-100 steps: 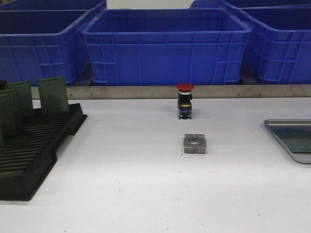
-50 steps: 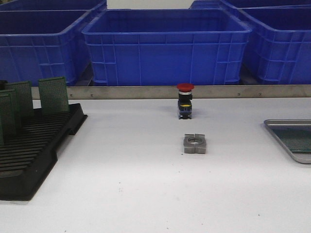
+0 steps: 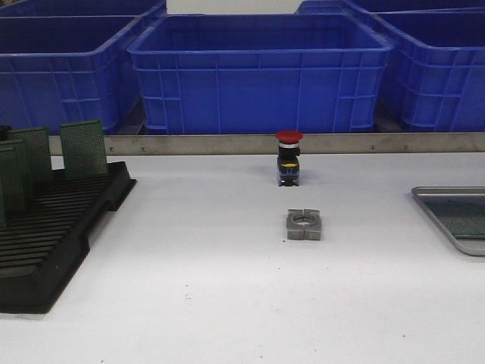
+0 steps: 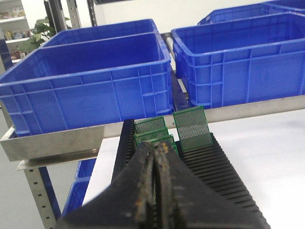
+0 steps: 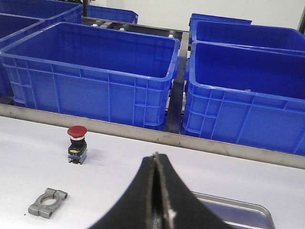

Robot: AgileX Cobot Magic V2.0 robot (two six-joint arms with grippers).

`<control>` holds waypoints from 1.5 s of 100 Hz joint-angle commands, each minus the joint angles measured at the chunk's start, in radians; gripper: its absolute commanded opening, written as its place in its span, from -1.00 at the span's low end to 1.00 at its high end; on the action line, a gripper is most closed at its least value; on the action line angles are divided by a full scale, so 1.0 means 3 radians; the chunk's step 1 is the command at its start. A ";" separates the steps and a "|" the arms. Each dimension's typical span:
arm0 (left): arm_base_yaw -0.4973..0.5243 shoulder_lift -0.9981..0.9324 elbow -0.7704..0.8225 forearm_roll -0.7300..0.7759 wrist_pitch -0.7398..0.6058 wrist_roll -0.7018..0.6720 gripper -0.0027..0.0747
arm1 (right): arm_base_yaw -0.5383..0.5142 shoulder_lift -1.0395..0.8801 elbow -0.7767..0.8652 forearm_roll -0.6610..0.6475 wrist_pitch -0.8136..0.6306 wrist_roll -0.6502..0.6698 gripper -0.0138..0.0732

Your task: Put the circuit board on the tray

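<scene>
Circuit boards [image 3: 83,149] stand upright in the far slots of the black slotted rack [image 3: 53,235], which lies on the white desk [image 3: 227,296] directly ahead of and beneath the left pincer [image 4: 155,151]; none of them has shifted since a second ago. That pincer's black fingers are pressed together with nothing between them, their tips pointing at the green boards [image 4: 193,128] just beyond.

Behind the desk's steel edge rail, well beyond both pincers, sit the big blue bins [image 3: 261,72], unchanged. The silver-grey tray [image 3: 458,216] lies at the desk's right edge, directly under and just past the right pincer [image 5: 157,160], whose fingers are also closed on nothing. Inside the tray a greenish mesh-textured sheet shows, though whether it is a board cannot be told.

To the left of the right pincer, well apart from it, a grey split clamp ring [image 3: 304,224] lies flat, and farther out stands a red-capped push button [image 3: 289,157]. Across the front views nothing on the desk has moved.
</scene>
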 commanded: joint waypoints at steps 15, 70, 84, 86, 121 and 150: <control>0.0015 -0.0113 0.0131 -0.0094 -0.0298 -0.0040 -0.98 | 0.0004 0.0022 -0.0090 0.0049 -0.0193 -0.0029 -0.84; 0.0015 -0.0113 0.0131 -0.0093 -0.0298 -0.0040 -0.98 | 0.0004 0.0022 -0.0090 0.0049 -0.0193 -0.0029 -0.84; 0.0015 -0.0113 0.0131 -0.0093 -0.0298 -0.0040 -0.98 | 0.0004 0.0022 -0.0090 0.0049 -0.0193 -0.0029 -0.84; 0.0015 -0.0113 0.0131 -0.0093 -0.0298 -0.0040 -0.98 | 0.0004 0.0022 -0.0090 0.0049 -0.0193 -0.0029 -0.84; 0.0015 -0.0113 0.0131 -0.0093 -0.0298 -0.0040 -0.98 | 0.0004 0.0022 -0.0090 -0.0081 -0.0269 0.0130 -0.84; 0.0015 -0.0113 0.0131 -0.0093 -0.0298 -0.0040 -0.98 | 0.0025 -0.0057 -0.0090 -0.2354 -0.0285 0.2394 -0.84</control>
